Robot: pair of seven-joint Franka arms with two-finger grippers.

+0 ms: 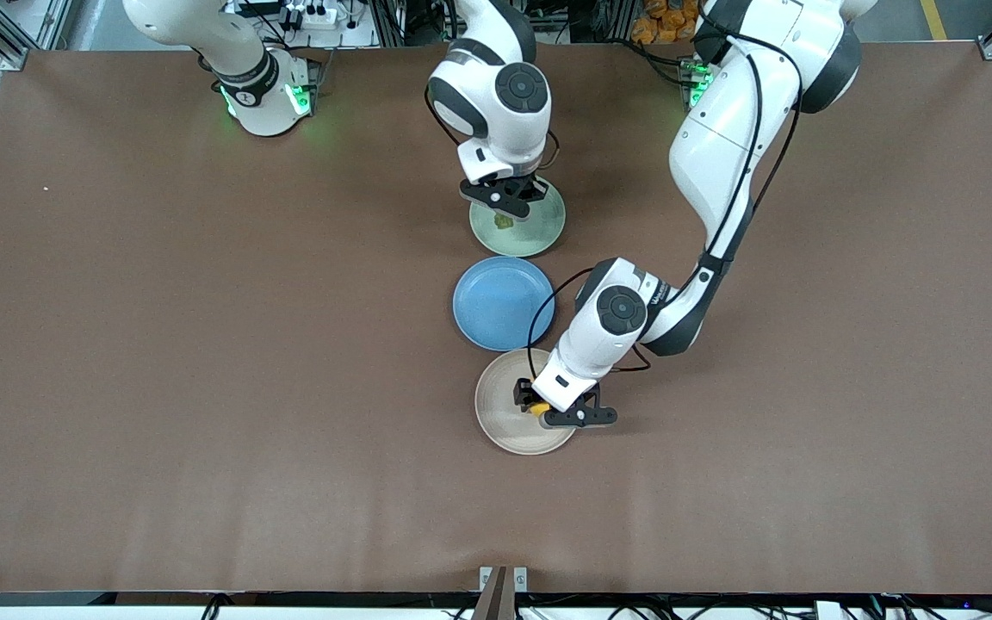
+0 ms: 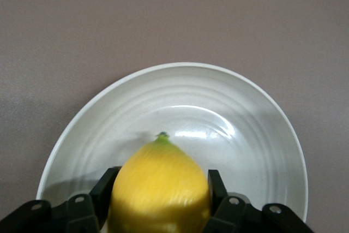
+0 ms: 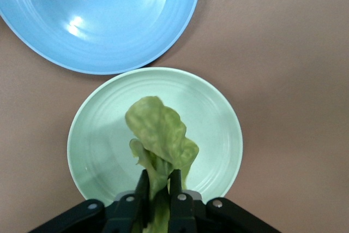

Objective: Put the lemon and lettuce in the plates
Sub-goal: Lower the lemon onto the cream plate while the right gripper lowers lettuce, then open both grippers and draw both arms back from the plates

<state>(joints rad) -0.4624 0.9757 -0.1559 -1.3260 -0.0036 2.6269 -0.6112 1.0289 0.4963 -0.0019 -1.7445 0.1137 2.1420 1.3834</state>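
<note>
Lemon (image 2: 159,186) in left hand (image 1: 558,412) over cream plate (image 1: 496,412), lettuce (image 3: 158,140) pinched by right hand (image 1: 509,200) over mint plate (image 1: 543,234)

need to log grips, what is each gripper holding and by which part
Left gripper, over the cream plate: lemon, by its sides. Right gripper, over the green plate: lettuce, pinched at one end.

Three plates in row at table's middle. Pale mint green plate (image 1: 539,237) farthest from front camera; round blue plate (image 1: 503,303) just nearer; beige cream plate (image 1: 505,413) nearest. Small yellow lemon (image 1: 538,409) over cream plate. Crinkled green lettuce leaf (image 3: 159,137) over mint plate.
</note>
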